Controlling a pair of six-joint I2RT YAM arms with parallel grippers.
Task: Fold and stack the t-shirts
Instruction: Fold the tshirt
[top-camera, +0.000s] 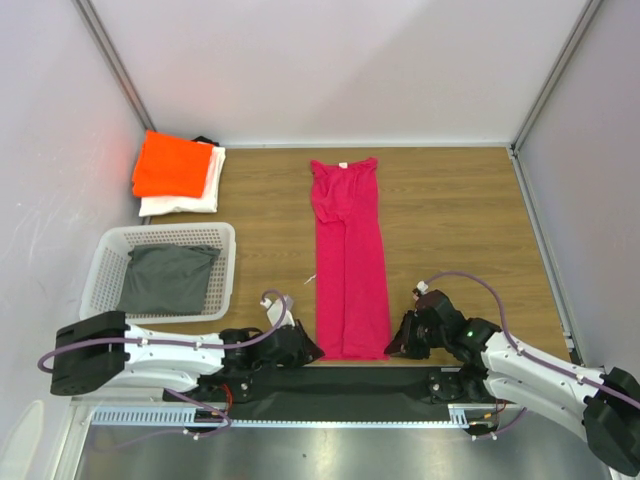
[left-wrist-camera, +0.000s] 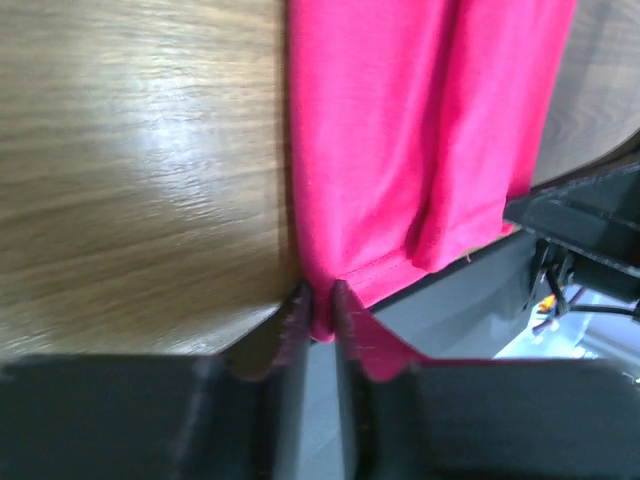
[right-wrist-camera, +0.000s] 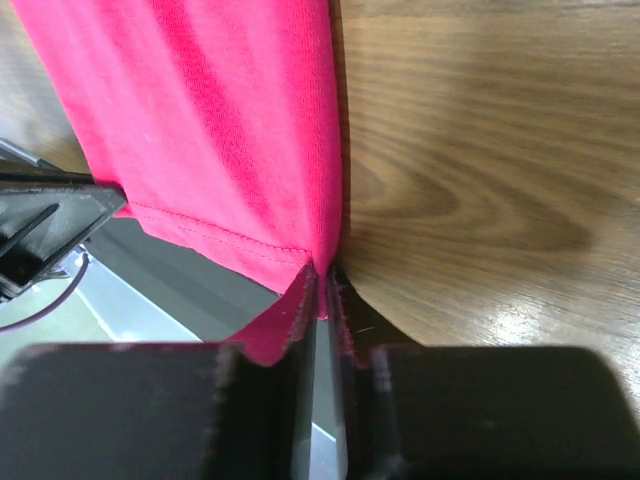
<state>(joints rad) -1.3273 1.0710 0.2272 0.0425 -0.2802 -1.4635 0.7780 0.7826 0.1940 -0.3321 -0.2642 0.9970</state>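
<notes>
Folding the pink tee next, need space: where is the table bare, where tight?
Widest bare wood: between the pink t-shirt and the right wall. A narrower strip lies between it and the basket. Crowded: far-left corner, orange t-shirt on white t-shirt, and the near edge, where the left gripper and right gripper pinch the hem.

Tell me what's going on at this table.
The robot is working on the magenta-pink t-shirt, laid out as a long narrow strip on the table. The left gripper and the right gripper are each shut on a near hem corner. An orange t-shirt sits folded on a white t-shirt at the far left; a basket nearer the robot holds grey cloth.
</notes>
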